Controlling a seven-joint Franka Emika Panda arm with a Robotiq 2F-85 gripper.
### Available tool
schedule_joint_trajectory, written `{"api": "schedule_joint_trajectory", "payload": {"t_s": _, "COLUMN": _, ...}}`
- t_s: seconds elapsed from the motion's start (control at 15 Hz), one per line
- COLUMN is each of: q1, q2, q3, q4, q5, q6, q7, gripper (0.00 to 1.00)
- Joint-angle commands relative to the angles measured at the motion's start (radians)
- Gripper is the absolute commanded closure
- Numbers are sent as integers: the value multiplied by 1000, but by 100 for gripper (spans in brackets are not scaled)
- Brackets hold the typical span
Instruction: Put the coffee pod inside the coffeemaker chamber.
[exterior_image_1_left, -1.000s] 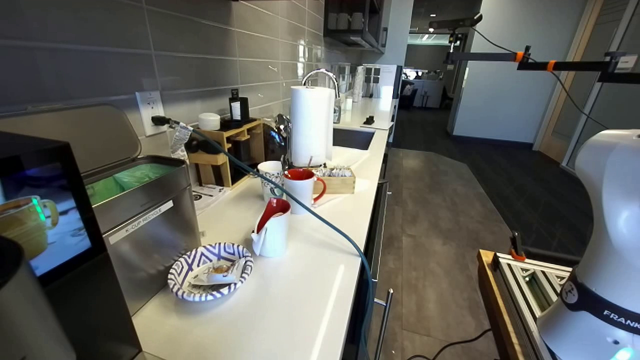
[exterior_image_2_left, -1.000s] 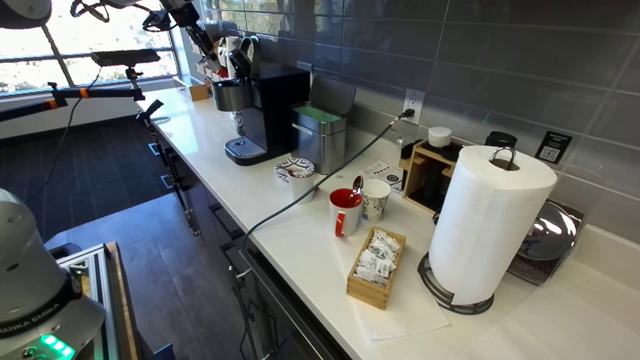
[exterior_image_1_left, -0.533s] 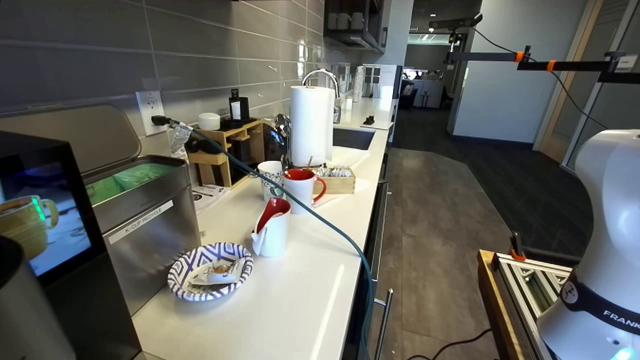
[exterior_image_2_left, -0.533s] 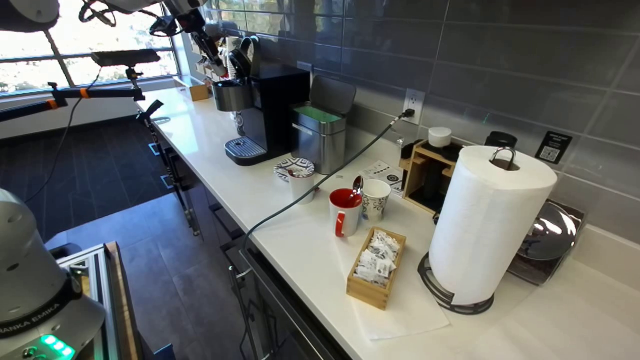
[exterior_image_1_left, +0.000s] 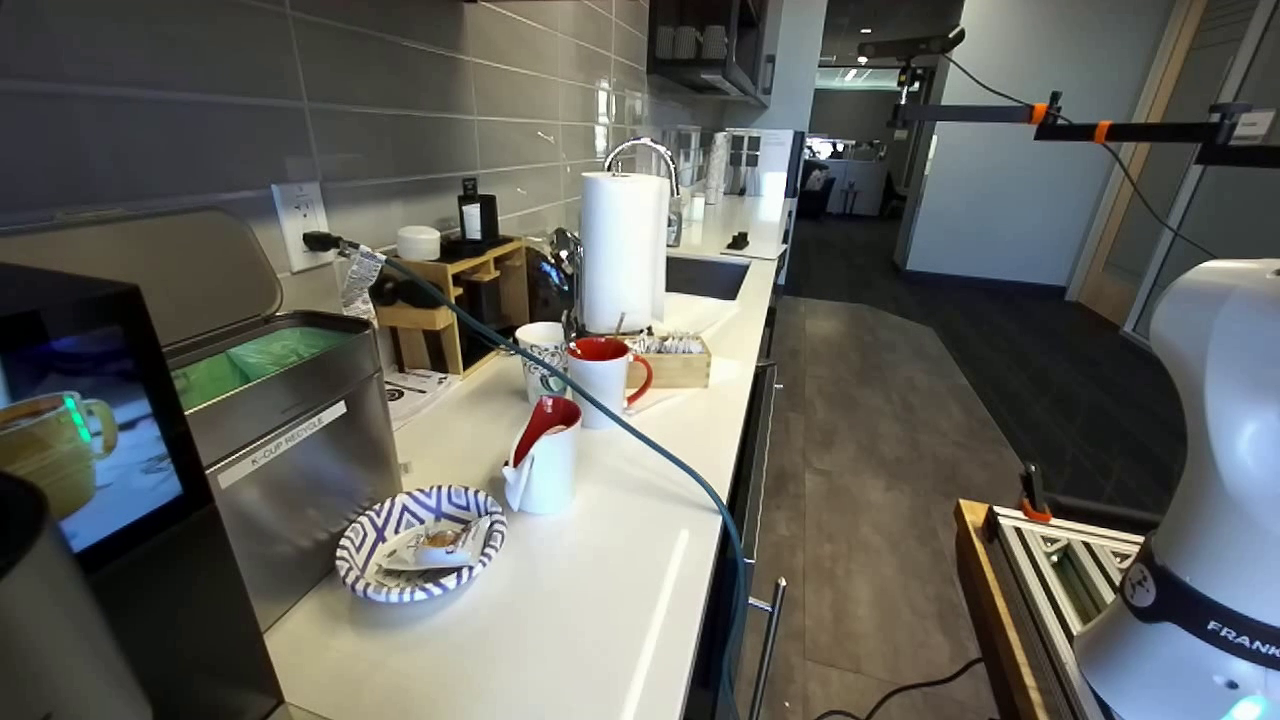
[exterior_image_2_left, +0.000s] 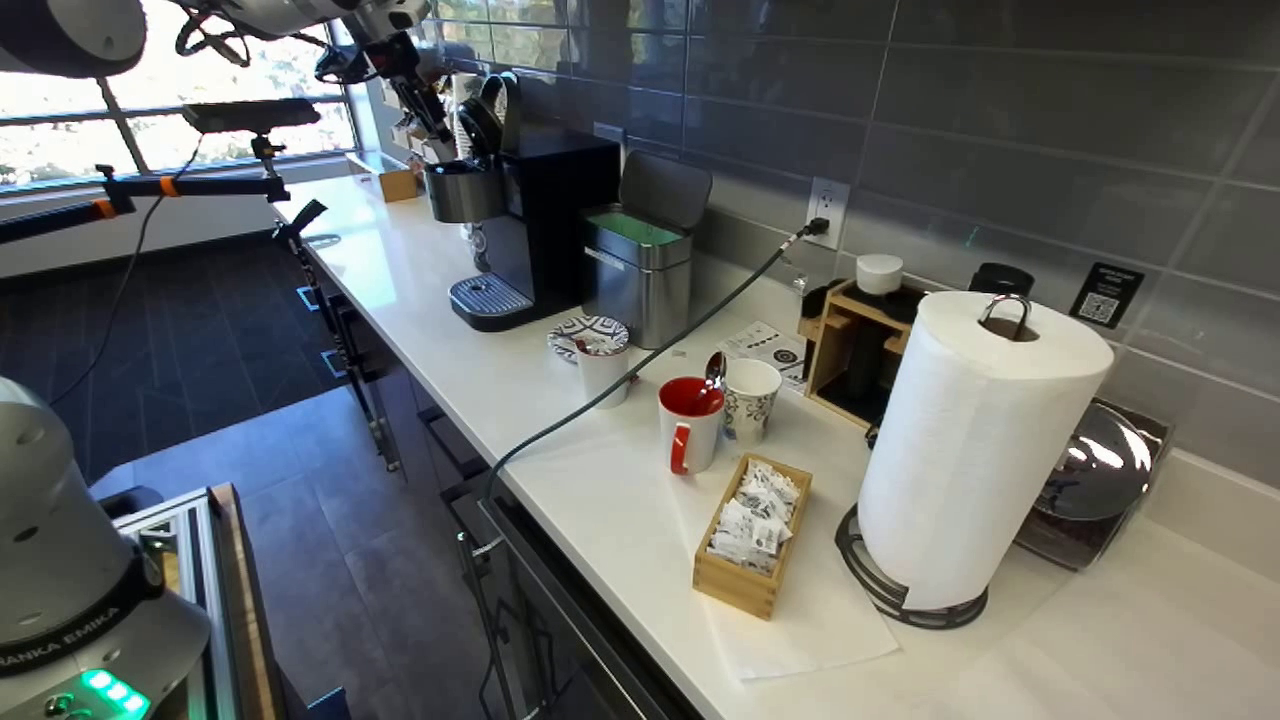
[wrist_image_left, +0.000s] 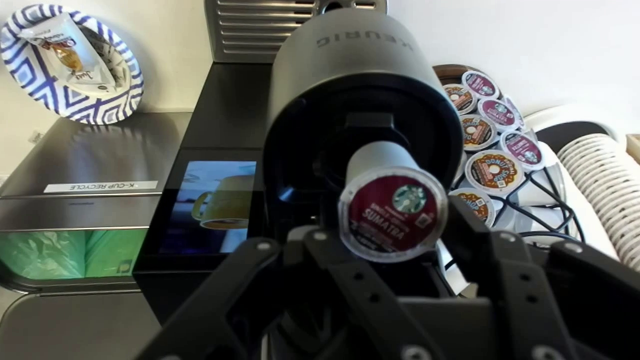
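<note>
The coffee pod (wrist_image_left: 392, 215), a white cup with a dark red foil lid and pale rim, sits between the fingers of my gripper (wrist_image_left: 392, 225) in the wrist view. My gripper is shut on it. The pod is tilted, lid towards the camera. Its white body overlaps the dark open coffeemaker chamber (wrist_image_left: 317, 137); I cannot tell whether it is inside or above it. In an exterior view, my gripper (exterior_image_2_left: 440, 132) is just above the steel round head (exterior_image_2_left: 466, 192) of the black coffeemaker (exterior_image_2_left: 560, 190). The gripper is out of view in the remaining exterior view.
A black raised part (exterior_image_2_left: 490, 115) stands on the coffeemaker beside the gripper. A rack of pods (wrist_image_left: 495, 170) and stacked cups (wrist_image_left: 600, 190) are on one side. An open steel bin (wrist_image_left: 75, 210) and patterned bowl (wrist_image_left: 95, 107) are opposite. A cord (exterior_image_2_left: 560, 420) crosses the counter.
In an exterior view, the arm and gripper have moved right and slightly down, closer to the coffeemaker's round head, with the pod still in the gripper. The other objects have not moved.
</note>
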Motion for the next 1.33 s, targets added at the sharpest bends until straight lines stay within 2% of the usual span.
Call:
{"api": "schedule_joint_trajectory", "payload": {"t_s": 0.0, "q1": 24, "q2": 39, "q3": -24, "q4": 51, "q5": -1, "q6": -19, "q7": -27, "gripper": 71}}
{"api": "schedule_joint_trajectory", "payload": {"t_s": 0.73, "q1": 27, "q2": 45, "q3": -40, "q4": 44, "q5": 26, "q6": -43, "q7": -43, "gripper": 71}}
{"api": "schedule_joint_trajectory", "payload": {"t_s": 0.8, "q1": 8, "q2": 43, "q3": -19, "q4": 36, "q5": 24, "q6": -36, "q7": -41, "gripper": 36}}
{"api": "schedule_joint_trajectory", "payload": {"t_s": 0.87, "q1": 25, "q2": 46, "q3": -39, "q4": 45, "q5": 32, "q6": -41, "q7": -46, "gripper": 19}}
{"api": "schedule_joint_trajectory", "payload": {"t_s": 1.07, "q1": 25, "q2": 44, "q3": -39, "q4": 44, "q5": 37, "q6": -43, "q7": -47, "gripper": 1}}
{"api": "schedule_joint_trajectory", "payload": {"t_s": 1.27, "q1": 2, "q2": 21, "q3": -20, "q4": 13, "q5": 36, "q6": -31, "q7": -30, "gripper": 0}}
